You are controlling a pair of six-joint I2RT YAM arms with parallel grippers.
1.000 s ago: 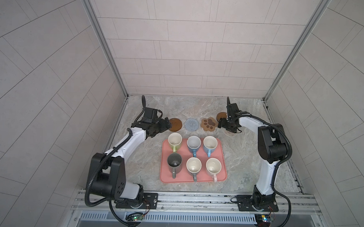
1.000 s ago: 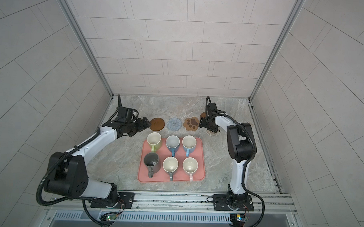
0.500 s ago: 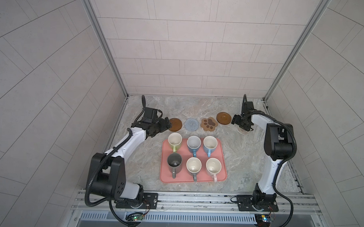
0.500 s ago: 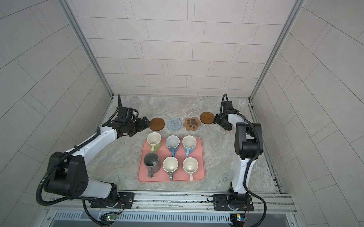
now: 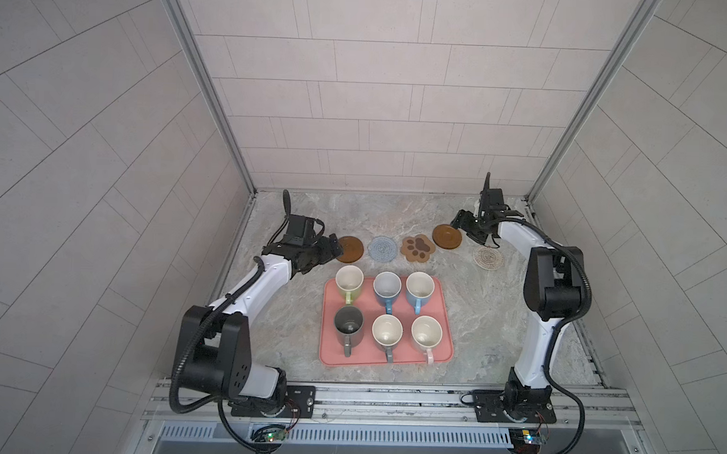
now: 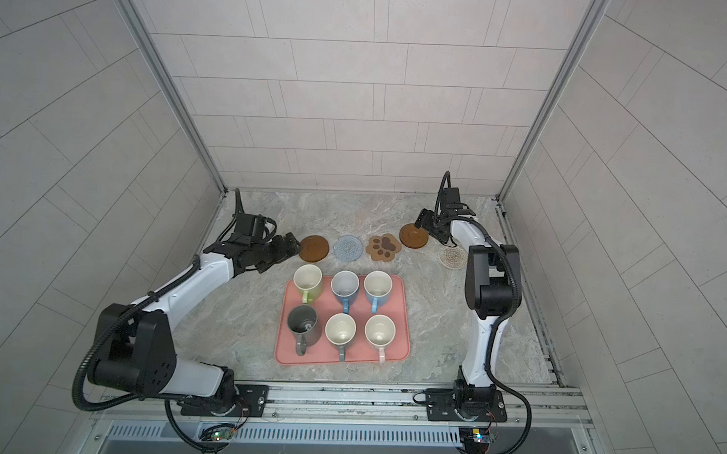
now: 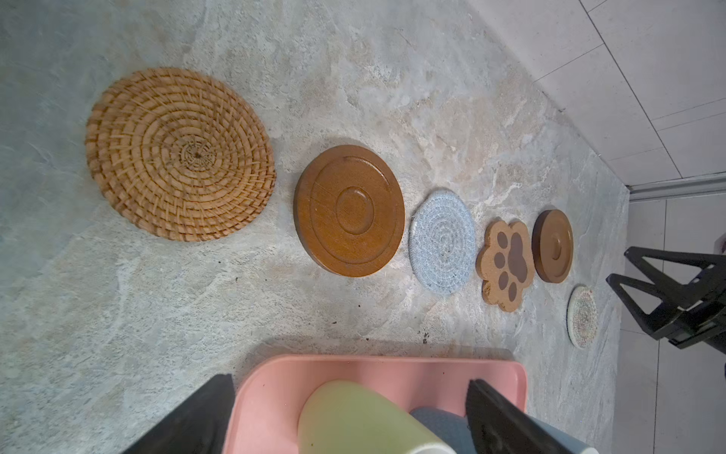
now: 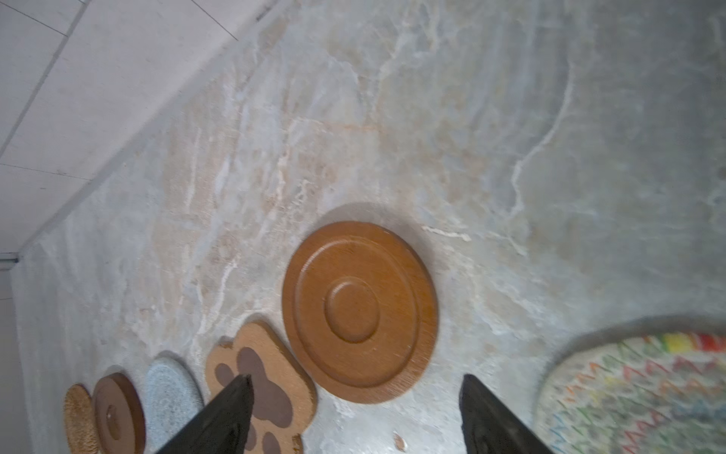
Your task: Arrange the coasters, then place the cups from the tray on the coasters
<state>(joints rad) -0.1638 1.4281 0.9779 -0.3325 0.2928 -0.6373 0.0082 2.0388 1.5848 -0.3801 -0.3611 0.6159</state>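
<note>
While both arms stretch low toward the far wall, the left hand and right hand hover with fingers spread, empty, beside the coasters on the surface, and six cups stand on the tray.

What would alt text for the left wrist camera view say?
Six coasters lie in a rough line on the table: rattan coaster, wooden disc, blue-grey crochet coaster, paw coaster, second wooden disc, beige crochet coaster. Nearer the camera, the open left claw frames a green cup on the pink tray.
</note>
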